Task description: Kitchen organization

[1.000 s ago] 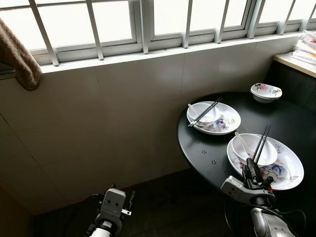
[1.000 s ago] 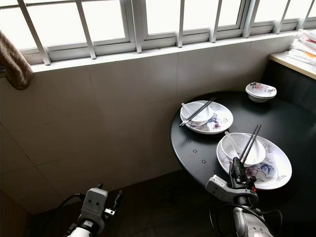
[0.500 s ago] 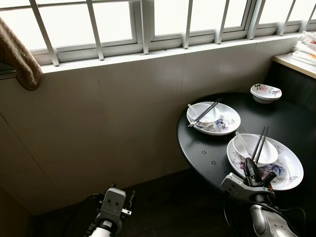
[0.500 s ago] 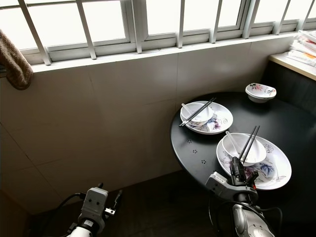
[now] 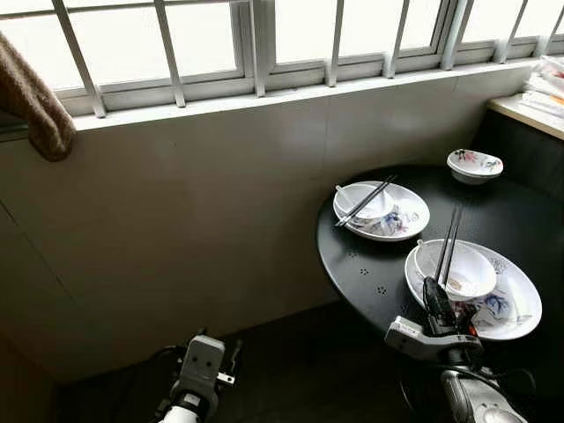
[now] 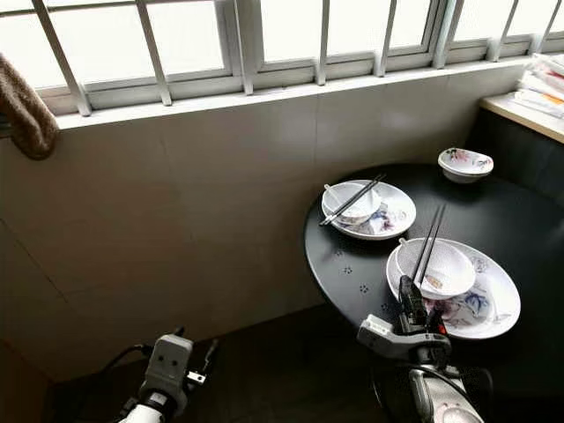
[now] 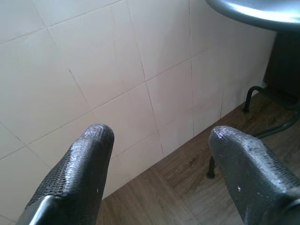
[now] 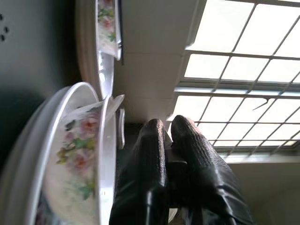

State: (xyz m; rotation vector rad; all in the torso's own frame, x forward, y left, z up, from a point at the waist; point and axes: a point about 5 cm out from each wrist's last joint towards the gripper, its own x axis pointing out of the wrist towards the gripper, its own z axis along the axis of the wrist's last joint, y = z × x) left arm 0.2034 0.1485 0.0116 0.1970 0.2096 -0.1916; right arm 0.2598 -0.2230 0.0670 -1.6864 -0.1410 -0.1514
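step: clearing near bowl (image 5: 454,270) | right pincer (image 5: 434,298) pinched together at plate (image 5: 518,310) rim, holding chopsticks | left pincer (image 7: 159,154) wide, idle | next: carry chopsticks (image 5: 447,245) away from bowl

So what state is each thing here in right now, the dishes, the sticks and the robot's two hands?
Near bowl: upright on the near plate.
Near chopsticks: held in the right gripper above the near bowl.
Far bowl: on the far plate, chopsticks across it.
Small bowl: upright on the round table.
Right gripper: fingers shut, at the near plate's edge.
Left gripper: fingers open, holding nothing.
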